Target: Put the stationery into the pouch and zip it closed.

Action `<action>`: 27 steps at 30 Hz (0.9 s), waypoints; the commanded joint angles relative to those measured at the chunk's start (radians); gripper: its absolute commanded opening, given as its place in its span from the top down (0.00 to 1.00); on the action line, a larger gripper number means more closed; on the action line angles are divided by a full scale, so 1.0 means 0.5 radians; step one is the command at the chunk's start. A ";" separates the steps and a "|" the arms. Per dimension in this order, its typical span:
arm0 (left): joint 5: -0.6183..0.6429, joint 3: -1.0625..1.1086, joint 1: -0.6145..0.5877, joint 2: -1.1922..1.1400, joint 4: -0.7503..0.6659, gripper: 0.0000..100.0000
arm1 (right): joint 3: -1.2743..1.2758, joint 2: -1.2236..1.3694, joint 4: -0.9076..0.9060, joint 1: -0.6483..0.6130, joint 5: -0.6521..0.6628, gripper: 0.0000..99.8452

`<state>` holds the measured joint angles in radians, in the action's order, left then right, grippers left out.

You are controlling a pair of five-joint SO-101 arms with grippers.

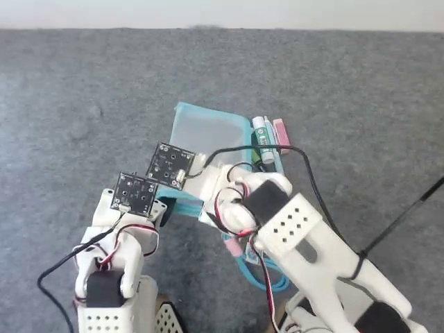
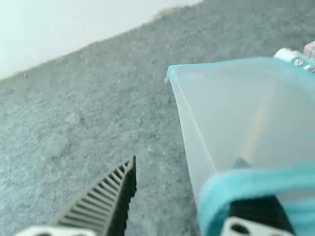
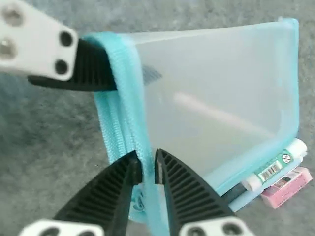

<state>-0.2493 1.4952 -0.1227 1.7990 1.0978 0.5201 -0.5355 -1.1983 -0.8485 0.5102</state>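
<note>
Pens (image 1: 262, 139) and 1 eraser (image 1: 281, 132) lay just beside the pouch (image 1: 205, 132), unpacked. Right gripper (image 3: 148, 169) pinched its zipper (image 3: 129, 93) narrowly; left gripper (image 2: 187, 169) gaped wide. Zipping remained.

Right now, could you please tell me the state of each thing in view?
pouch: zip end raised, zip looks open.
left claw: open, at the pouch's zip edge.
right claw: shut on the pouch's zip tape.
marker: lying outside, beside the pouch.
eraser: lying outside, beside the marker.
</note>
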 commanded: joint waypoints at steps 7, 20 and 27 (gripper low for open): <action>0.043 -0.008 -0.153 0.037 -0.206 0.76 | 0.064 -0.278 -0.038 -0.112 0.000 0.99; 0.086 0.094 -0.147 0.040 -0.209 0.99 | 0.064 -0.262 -0.038 -0.103 -0.193 0.98; 0.506 0.121 -0.249 0.040 -0.215 0.99 | 0.080 -0.281 -0.180 -0.069 -0.325 0.85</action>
<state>-0.0775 1.5643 -0.2179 1.7990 1.0273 0.5600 -0.6337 -1.2628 -0.8976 0.3721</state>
